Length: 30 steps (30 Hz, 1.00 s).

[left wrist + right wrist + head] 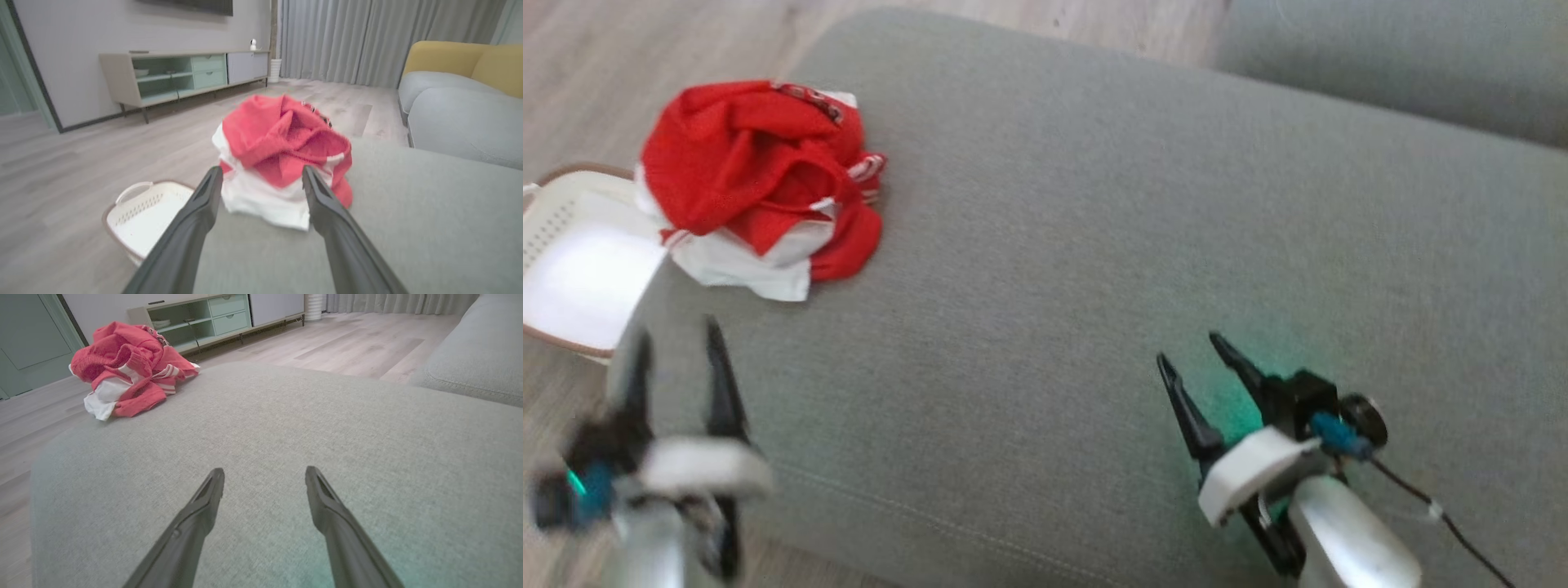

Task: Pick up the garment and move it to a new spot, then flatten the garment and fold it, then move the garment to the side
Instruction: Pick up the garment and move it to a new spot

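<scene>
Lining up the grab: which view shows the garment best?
Left wrist view: the garment sits close and centred beyond the open left gripper. Head view shows it smaller, upper left; right wrist view, far off at upper left.

The left claw (678, 332) is all blurry in the head view. The white basket (556, 233) is cut off by the left edge. The red and white garment (760, 180) hides one corner of it.

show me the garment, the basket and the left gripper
garment (756, 180), head view, red fabric in the middle of the heap
basket (141, 204), left wrist view, perforated inner wall
left gripper (678, 330), head view, midway between its fingertips
</scene>
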Tool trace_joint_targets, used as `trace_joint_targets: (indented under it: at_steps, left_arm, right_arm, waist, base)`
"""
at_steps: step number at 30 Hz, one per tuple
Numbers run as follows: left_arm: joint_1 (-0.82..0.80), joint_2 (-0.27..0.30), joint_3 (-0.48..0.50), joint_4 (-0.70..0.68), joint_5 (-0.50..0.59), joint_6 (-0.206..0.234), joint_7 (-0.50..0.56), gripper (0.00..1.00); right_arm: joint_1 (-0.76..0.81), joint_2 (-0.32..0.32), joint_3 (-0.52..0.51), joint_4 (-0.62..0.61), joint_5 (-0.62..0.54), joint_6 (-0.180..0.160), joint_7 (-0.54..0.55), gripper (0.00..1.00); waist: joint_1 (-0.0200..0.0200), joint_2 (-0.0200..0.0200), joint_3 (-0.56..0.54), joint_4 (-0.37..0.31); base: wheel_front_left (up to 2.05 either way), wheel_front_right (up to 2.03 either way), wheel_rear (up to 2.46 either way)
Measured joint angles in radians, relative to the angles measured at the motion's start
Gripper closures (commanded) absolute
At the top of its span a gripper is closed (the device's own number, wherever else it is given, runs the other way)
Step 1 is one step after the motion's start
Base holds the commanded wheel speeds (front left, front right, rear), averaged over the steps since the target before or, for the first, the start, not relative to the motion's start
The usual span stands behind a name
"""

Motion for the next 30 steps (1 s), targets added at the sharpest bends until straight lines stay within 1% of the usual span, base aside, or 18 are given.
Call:
trace_joint_targets:
  at_steps: [1, 6, 8, 10, 14, 20, 25, 26, 27, 28, 30]
  left_arm:
    - [0.0, 0.0, 0.0, 0.0, 0.0, 0.0, 0.0, 0.0]
    - [-0.217, 0.123, -0.003, 0.154, -0.005, -0.023, 0.0, 0.0]
    - [-0.282, 0.161, -0.008, 0.23, -0.033, -0.031, 0.006, 0.0]
    - [-0.344, 0.198, -0.036, 0.31, -0.063, -0.032, 0.034, 0.0]
    - [-0.429, 0.232, -0.108, 0.375, -0.134, -0.039, 0.047, 0.0]
    - [-0.48, 0.309, -0.132, 0.507, -0.177, -0.039, 0.05, 0.0]
    - [-0.514, 0.313, -0.144, 0.601, -0.201, -0.039, 0.057, 0.0]
    - [-0.522, 0.313, -0.146, 0.613, -0.202, -0.039, 0.057, 0.18]
    - [-0.53, 0.314, -0.149, 0.624, -0.207, -0.039, 0.056, 0.52]
    - [-0.538, 0.314, -0.153, 0.636, -0.209, -0.039, 0.056, 1.0]
    - [-0.55, 0.317, -0.161, 0.651, -0.208, -0.039, 0.04, 1.0]
  right_arm:
    - [0.0, 0.0, 0.0, 0.0, 0.0, 0.0, 0.0, 0.0]
    - [-0.057, -0.002, 0.004, -0.021, -0.031, 0.0, 0.0, 0.0]
    - [-0.073, -0.003, 0.002, -0.029, -0.044, 0.0, 0.0, 0.0]
    - [-0.086, -0.005, -0.007, -0.037, -0.059, 0.0, 0.0, 0.0]
    - [-0.106, -0.024, -0.022, -0.044, -0.077, 0.0, 0.0, 0.0]
    - [-0.13, -0.028, -0.023, -0.071, -0.08, 0.0, -0.004, 0.0]
    - [-0.141, -0.027, -0.022, -0.086, -0.086, 0.0, -0.005, 0.0]
    - [-0.142, -0.027, -0.022, -0.087, -0.086, 0.0, -0.006, 0.0]
    - [-0.144, -0.027, -0.022, -0.088, -0.086, 0.0, -0.006, 0.0]
    - [-0.145, -0.027, -0.022, -0.087, -0.086, 0.0, -0.006, 0.0]
    - [-0.151, -0.027, -0.023, -0.087, -0.086, 0.0, -0.006, 0.0]
  waist:
    - [0.0, 0.0, 0.0, 0.0]
    - [0.0001, 0.0, 0.067, -0.042]
    - [0.0001, 0.0, 0.097, -0.061]
    - [0.0001, 0.0, 0.129, -0.08]
    - [0.0002, 0.0, 0.186, -0.116]
    - [0.0, 0.0, 0.243, -0.166]
    - [0.0, 0.0, 0.268, -0.191]
    - [0.0, 0.0, 0.271, -0.194]
    - [0.0, 0.0, 0.272, -0.195]
    - [-0.0001, 0.0, 0.274, -0.197]
    - [0.0, 0.0, 0.276, -0.199]
  base:
    - [0.0, 0.0, 0.0]
    - [0.0, 0.0, 0.0]
    - [0.0, 0.0, 0.0]
    - [0.0, 0.0, 0.0]
    - [0.0, 0.0, 0.0]
    - [0.0, 0.0, 0.0]
    - [0.0, 0.0, 0.0]
    - [0.0, 0.0, 0.0]
    - [0.0, 0.0, 0.0]
    - [0.0, 0.0, 0.0]
    - [0.0, 0.0, 0.0]
